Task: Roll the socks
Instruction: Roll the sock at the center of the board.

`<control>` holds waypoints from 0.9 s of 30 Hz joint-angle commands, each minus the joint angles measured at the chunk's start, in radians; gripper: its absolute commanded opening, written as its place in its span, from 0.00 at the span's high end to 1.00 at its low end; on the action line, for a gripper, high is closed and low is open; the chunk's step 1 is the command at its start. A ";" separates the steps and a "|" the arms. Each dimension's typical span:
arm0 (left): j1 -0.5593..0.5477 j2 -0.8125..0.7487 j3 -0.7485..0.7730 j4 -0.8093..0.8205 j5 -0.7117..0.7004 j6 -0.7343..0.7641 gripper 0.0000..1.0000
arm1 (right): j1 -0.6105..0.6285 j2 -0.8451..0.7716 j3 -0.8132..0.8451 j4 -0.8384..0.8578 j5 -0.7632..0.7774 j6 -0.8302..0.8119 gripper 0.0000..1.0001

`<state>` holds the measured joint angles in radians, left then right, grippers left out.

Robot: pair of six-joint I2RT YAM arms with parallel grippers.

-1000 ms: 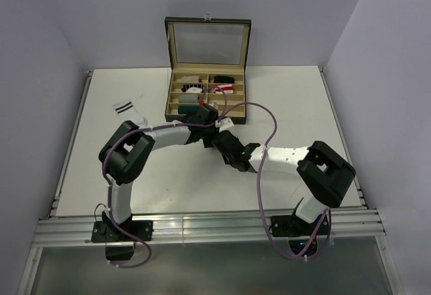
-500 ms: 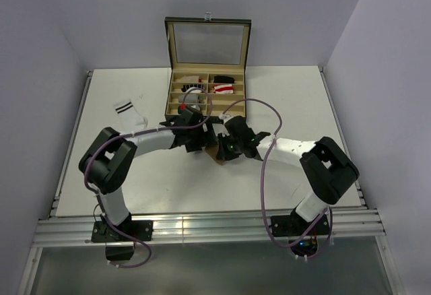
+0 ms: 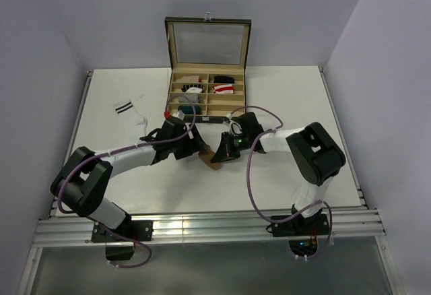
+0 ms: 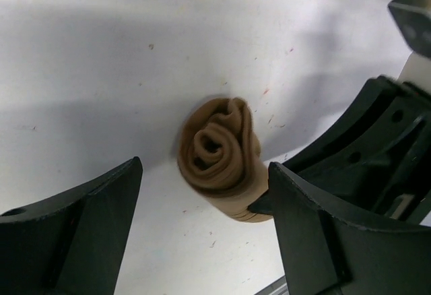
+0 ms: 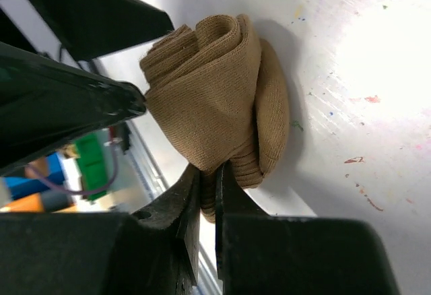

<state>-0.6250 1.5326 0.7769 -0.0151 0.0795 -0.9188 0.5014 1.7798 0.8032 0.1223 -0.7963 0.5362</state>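
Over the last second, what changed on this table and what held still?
The left arm pulled back from the box. The left gripper now stands open around the rolled tan sock. The right arm tucked in toward the middle, and the right gripper is shut on the sock's edge. The white striped sock and the box stayed put.

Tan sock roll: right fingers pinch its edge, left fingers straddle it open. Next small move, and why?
Probably close the left gripper on the tan sock roll. Its fingers stand open on either side of the coil, while the right gripper is shut on only a fold at the roll's edge, so the coil might loosen if released.
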 commanded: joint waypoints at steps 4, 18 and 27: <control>-0.001 0.001 -0.027 0.060 0.048 0.020 0.20 | -0.046 0.090 -0.009 0.037 -0.116 0.071 1.00; -0.001 0.164 0.068 -0.034 0.046 0.035 0.34 | -0.066 0.145 -0.009 0.076 -0.103 0.081 1.00; -0.012 0.245 0.122 -0.155 0.020 0.075 0.38 | -0.044 -0.071 0.013 -0.093 0.124 -0.091 0.64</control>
<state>-0.6292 1.7256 0.9009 -0.0444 0.1444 -0.8993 0.4397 1.8019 0.8040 0.1364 -0.8524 0.5610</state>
